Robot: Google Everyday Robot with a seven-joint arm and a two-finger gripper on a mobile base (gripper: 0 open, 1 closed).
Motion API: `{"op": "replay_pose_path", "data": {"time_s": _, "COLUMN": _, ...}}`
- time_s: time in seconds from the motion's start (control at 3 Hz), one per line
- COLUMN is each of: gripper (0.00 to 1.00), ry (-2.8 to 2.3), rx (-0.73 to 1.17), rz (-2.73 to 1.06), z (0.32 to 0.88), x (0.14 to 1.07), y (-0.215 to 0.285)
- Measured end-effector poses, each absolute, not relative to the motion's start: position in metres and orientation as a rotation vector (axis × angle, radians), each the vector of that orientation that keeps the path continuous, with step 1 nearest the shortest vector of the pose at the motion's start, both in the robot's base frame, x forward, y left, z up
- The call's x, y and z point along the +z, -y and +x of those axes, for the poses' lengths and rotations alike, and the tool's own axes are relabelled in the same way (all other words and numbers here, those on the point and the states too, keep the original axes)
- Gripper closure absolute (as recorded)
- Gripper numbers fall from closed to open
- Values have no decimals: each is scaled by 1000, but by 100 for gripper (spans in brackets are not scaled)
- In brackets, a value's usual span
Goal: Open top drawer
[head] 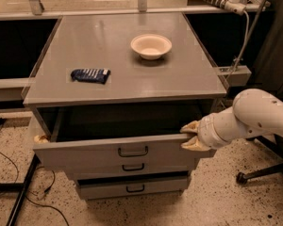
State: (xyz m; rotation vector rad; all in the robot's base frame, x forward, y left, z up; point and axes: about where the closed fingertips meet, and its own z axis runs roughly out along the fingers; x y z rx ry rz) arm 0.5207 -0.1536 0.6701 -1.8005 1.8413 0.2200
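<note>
The top drawer (85, 155) is the widest grey drawer under the cabinet top, with a black bar handle (133, 151) at its centre. It stands pulled out part way, and its dark inside (127, 119) shows. My gripper (191, 135) is at the right end of the drawer front, away from the handle. Its two cream fingers (190, 126) are spread apart, one above the other, and touch the front's right edge. The white arm reaches in from the right.
Two narrower drawers (132, 167) (134, 188) sit shut below. On the cabinet top (179, 79) lie a white bowl (151, 46) and a blue packet (90, 75). A chair base (259, 173) stands at the right. Cables (19, 192) lie on the floor at the left.
</note>
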Motion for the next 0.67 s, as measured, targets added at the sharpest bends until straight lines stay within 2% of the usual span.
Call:
{"op": "replay_pose_path", "data": {"time_s": 0.33, "gripper": 100, "ry": -1816, "rx": 244, "rz": -1815, "z": 505, "x": 678, "y": 147}}
{"op": "replay_pose_path", "data": {"time_s": 0.67, "gripper": 83, "ry": -1816, "rx": 244, "rz": -1815, "z": 505, "x": 680, "y": 147}}
